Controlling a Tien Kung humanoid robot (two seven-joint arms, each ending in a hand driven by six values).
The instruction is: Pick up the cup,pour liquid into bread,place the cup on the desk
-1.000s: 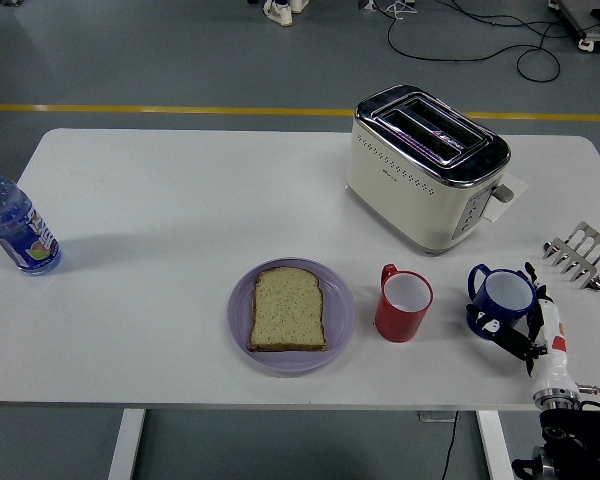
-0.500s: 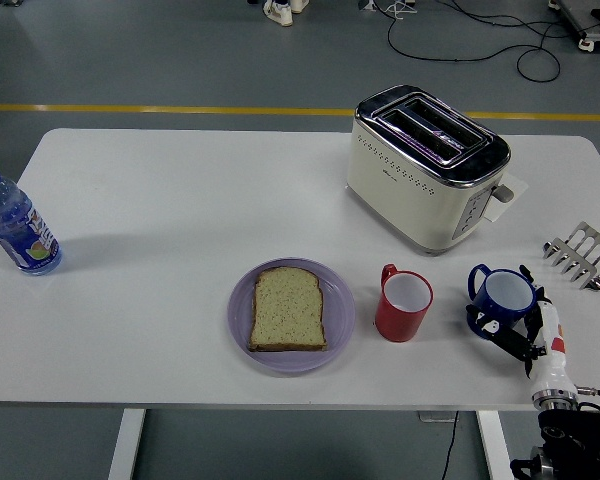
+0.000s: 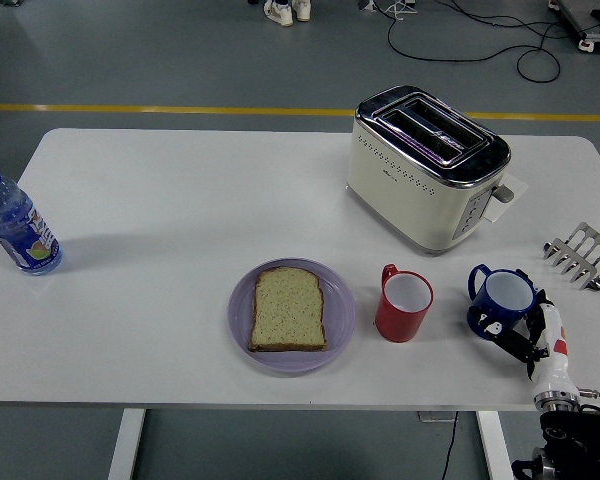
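A blue cup (image 3: 504, 296) with a handle on its left stands on the white table (image 3: 180, 200) at the right, near the front edge. My right hand (image 3: 520, 328) comes up from the lower right corner, its black fingers (image 3: 499, 329) curled against the cup's near right side. A red cup (image 3: 403, 304) stands upright to the left of the blue one. A slice of bread (image 3: 289, 309) lies flat on a purple plate (image 3: 339, 320) left of the red cup. My left arm does not show.
A cream toaster (image 3: 425, 165) stands behind the cups. A metal toast rack (image 3: 583, 254) lies at the right edge, close behind my hand. A water bottle (image 3: 14, 226) stands at the far left.
My right hand's fingers have drawn in around the blue cup's side, and the wrist has dropped slightly toward the table's front edge. The cup stays on the table.
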